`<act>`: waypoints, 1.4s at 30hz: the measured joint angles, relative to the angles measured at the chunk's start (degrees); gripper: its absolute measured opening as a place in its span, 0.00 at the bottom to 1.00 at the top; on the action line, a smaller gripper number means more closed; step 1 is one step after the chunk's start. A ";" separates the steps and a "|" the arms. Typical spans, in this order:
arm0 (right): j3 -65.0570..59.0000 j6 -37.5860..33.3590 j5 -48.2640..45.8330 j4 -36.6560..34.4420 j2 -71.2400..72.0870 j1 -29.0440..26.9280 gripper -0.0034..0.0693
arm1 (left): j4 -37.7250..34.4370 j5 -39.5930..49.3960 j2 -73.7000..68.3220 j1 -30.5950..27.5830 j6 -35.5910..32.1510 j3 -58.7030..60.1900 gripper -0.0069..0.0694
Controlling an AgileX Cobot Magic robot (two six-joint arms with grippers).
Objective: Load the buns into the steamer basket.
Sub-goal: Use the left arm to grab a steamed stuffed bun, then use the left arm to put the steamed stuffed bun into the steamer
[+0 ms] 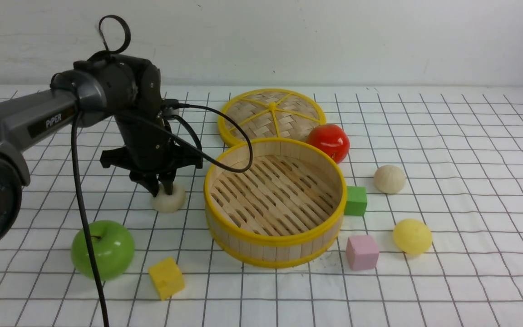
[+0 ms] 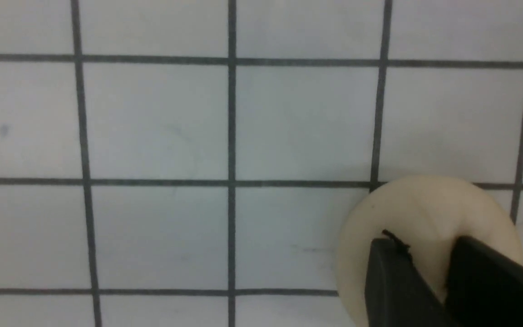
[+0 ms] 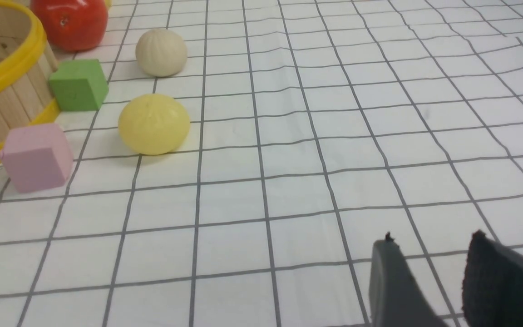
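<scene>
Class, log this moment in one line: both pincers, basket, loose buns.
left pincer: pinching cream bun on table | right pincer: open, empty | basket: empty | yellow bun, second cream bun: on table right of basket

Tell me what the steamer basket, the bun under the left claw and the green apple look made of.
Steamer basket: pale unfinished wood or bamboo slats, visible grain; yellow rims look like smooth plastic.
Cream bun: matte, likely soft foam or rubber; it seems creased where the left claw pinches it.
Green apple: glossy, sharp highlights, probably plastic or painted foam.
</scene>
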State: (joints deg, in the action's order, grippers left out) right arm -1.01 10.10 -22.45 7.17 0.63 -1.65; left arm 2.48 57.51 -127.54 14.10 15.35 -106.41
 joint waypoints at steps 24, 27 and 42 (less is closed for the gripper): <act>0.00 0.00 0.01 0.00 0.00 0.00 0.38 | -25.45 11.68 4.78 0.05 -8.28 -14.14 0.08; 0.00 0.00 0.01 0.00 0.00 0.00 0.38 | -27.43 10.62 2.46 0.05 -8.93 -14.14 0.08; 0.00 0.00 0.01 0.00 0.00 0.00 0.38 | -30.56 6.57 -5.13 0.05 -8.88 -14.14 0.31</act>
State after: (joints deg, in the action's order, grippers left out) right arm -1.01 10.10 -22.44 7.17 0.63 -1.65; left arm -28.08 64.09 -132.67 14.14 6.48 -120.55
